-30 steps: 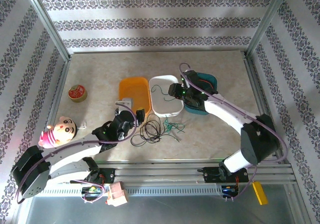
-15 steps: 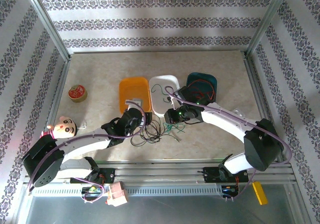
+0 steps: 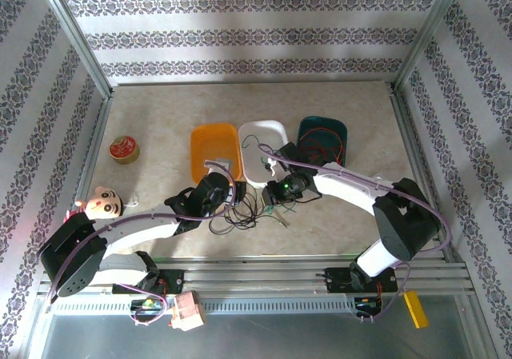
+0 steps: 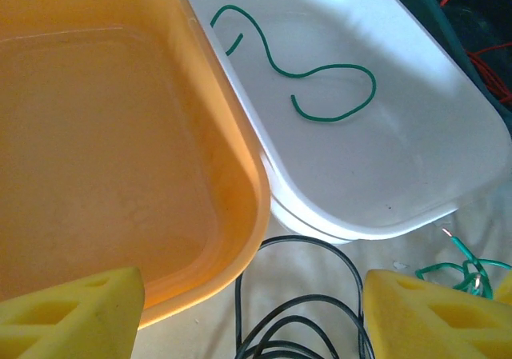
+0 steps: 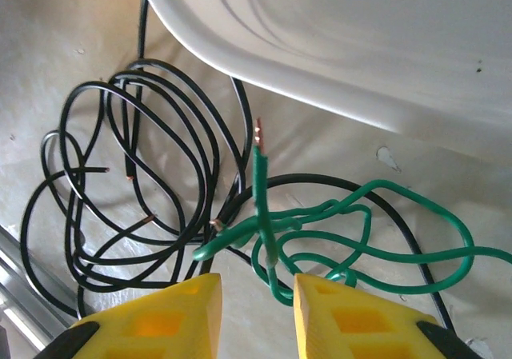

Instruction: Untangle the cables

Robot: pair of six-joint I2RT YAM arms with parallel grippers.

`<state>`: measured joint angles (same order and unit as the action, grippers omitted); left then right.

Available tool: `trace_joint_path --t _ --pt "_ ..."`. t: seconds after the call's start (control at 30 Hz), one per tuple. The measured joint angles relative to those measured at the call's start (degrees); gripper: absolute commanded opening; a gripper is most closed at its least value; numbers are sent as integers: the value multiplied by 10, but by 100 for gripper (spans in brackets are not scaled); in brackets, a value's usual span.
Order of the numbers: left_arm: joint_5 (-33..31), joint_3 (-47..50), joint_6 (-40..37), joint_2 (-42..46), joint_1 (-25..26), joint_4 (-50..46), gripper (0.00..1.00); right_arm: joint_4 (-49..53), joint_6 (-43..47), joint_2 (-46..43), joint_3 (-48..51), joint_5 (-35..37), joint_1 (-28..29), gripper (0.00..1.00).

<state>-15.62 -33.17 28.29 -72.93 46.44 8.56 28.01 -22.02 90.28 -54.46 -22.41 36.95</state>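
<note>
- Jaws of the right gripper (image 5: 254,299) stood narrowly parted low over the counter. They straddled strands of a knotted green cable (image 5: 320,215), and no firm pinch showed. Jaws of the left gripper (image 4: 252,323) were spread wide and held nothing, poised over black loops at the near ends of the trays.
- A beige marbled counter (image 3: 160,119) carried what remained of the job, just in front of the trays.
- Three plastic trays sat side by side: an orange oblong tray (image 4: 104,135) with nothing in it, a white oblong tray (image 4: 384,159) and a dark teal tray (image 3: 322,120).
- A heap of thin black cable (image 5: 152,135) lay in overlapping coils on the counter, with one strand running under the white tray's lip.
- The knotted green cable lay beside that heap. A black loop crossed through it, so the two were not yet separated.
- A single loose green strand (image 4: 276,65) lay alone in the white tray, which I judged to be sorted.
- A thin red cable (image 4: 488,52) lay in the teal tray, likewise apart from the rest.
- By my judgement the task was past halfway. The green knot had yet to be freed from the black coils, and the black probably belonged in the orange tray.
</note>
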Motion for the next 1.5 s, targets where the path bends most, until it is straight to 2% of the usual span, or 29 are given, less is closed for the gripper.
trace_joint_path --t 0.2,0.27,0.47,0.7,0.93,1.13,1.37,1.5 --pt "36 -9 -9 -4 0 10 73 -1 10 28 0 0 0 7" --pt "48 -9 -11 -5 0 15 73 -3 10 26 0 0 -3 4" --pt "90 -11 -17 -30 0 43 73 -12 8 -40 32 -10 -25 1" --pt "174 -23 -33 -73 0 80 73 -14 -1 -133 69 -44 -56 0" --pt "262 -35 -57 -88 0 129 70 -23 -18 -151 89 -111 -80 0" --pt "315 -62 -72 -119 0 145 57 -27 -25 -151 91 -148 -87 0" --pt "347 -69 -75 -146 0 170 32 -38 -50 -151 102 -184 -102 0" --pt "349 -75 -73 -165 0 183 26 -50 -65 -151 110 -195 -106 0"
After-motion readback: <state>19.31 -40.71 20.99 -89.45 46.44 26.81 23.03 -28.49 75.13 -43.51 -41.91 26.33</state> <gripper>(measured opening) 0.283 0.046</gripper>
